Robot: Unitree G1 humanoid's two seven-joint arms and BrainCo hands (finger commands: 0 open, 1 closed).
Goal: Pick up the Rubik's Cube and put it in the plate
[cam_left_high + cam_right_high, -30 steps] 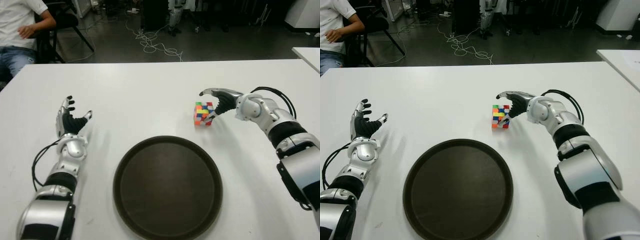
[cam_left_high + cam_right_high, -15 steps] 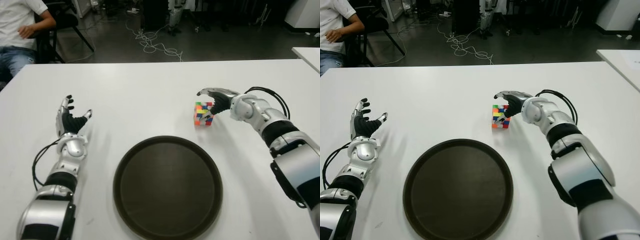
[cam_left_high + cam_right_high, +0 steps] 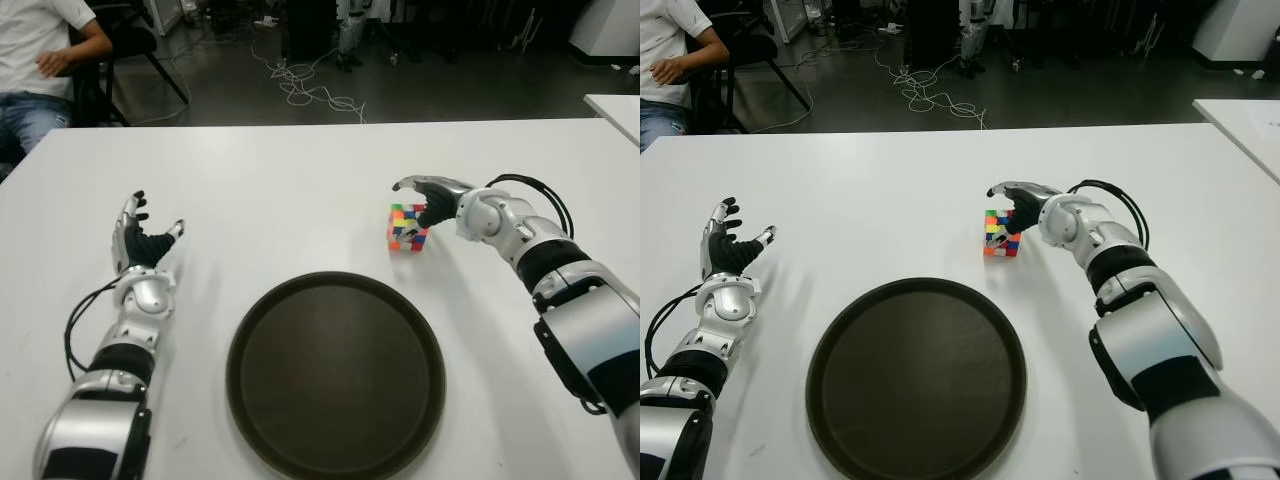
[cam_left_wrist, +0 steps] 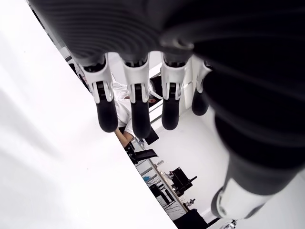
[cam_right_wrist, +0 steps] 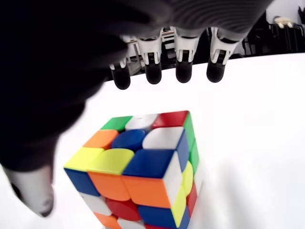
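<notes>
Right wrist view: the right hand [image 5: 143, 90] is cupped open over the cube [image 5: 143, 164], not yet gripping it.

The cube sits on the white table [image 3: 300, 180], just beyond the dark plate's [image 3: 335, 372] far right rim. Fingers [image 5: 183, 71] reach past its far side, thumb on the near side, with gaps showing. If they close unevenly, the cube could be nudged, twist or slide away. The left hand [image 3: 140, 245] shows open and empty, well left of the plate.

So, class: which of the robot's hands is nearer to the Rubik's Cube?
The right hand. It is spread open just over and beside the Rubik's Cube, not yet grasping it. The left hand shows open far across the table, on the plate's other side.
</notes>
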